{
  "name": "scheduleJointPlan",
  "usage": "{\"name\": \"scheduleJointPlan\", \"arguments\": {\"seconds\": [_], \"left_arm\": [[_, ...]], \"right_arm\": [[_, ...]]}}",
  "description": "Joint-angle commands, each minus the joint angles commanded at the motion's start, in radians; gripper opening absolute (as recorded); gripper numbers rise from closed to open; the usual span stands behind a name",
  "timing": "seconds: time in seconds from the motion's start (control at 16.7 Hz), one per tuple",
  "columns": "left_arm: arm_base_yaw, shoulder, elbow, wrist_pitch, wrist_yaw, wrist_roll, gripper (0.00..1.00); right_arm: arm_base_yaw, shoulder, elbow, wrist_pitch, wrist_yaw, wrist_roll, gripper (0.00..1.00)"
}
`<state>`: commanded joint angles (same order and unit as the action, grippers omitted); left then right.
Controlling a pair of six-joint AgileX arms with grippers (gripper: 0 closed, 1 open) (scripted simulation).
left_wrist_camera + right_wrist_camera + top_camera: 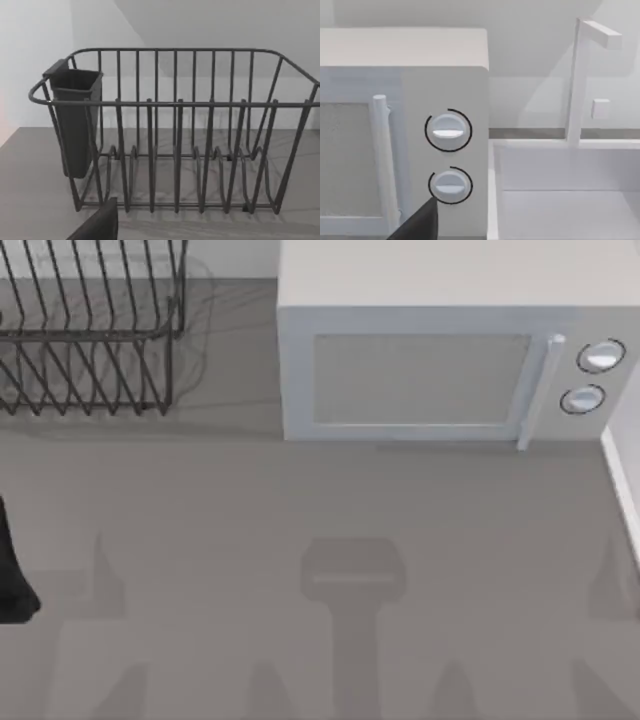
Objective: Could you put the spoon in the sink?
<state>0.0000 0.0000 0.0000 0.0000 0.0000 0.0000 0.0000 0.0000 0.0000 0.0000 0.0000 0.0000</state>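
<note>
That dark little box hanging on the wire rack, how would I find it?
Start at the white microwave at the back of the table, then look toward the table's left to the dark wire dish rack. On one end wall hangs the cutlery holder, a tall dark tapered cup. It is the rack's one solid-walled part; everything else there is thin wire.

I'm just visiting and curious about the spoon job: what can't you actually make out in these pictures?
1. Inside of the dark plastic cutlery cup on the black wire dish rack: left wrist view, its own walls hide it.
2. The white sink basin: right wrist view, lower part cut off by the frame edge.
</note>
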Motion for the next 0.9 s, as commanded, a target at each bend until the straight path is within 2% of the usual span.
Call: {"name": "scheduleJointPlan", "arguments": {"seconds": [0.18, 0.42, 0.9], "left_arm": [[0.000, 0.000, 0.000, 0.000, 0.000, 0.000, 1.00], [0.000, 0.000, 0.000, 0.000, 0.000, 0.000, 1.00], [0.000, 0.000, 0.000, 0.000, 0.000, 0.000, 1.00]], "right_arm": [[-0.002, 0.012, 0.011, -0.012, 0.001, -0.011, 1.00], [-0.019, 0.161, 0.133, -0.144, 0.003, -0.128, 1.00], [-0.070, 0.865, 0.536, -0.642, -0.001, -0.535, 1.00]]}}
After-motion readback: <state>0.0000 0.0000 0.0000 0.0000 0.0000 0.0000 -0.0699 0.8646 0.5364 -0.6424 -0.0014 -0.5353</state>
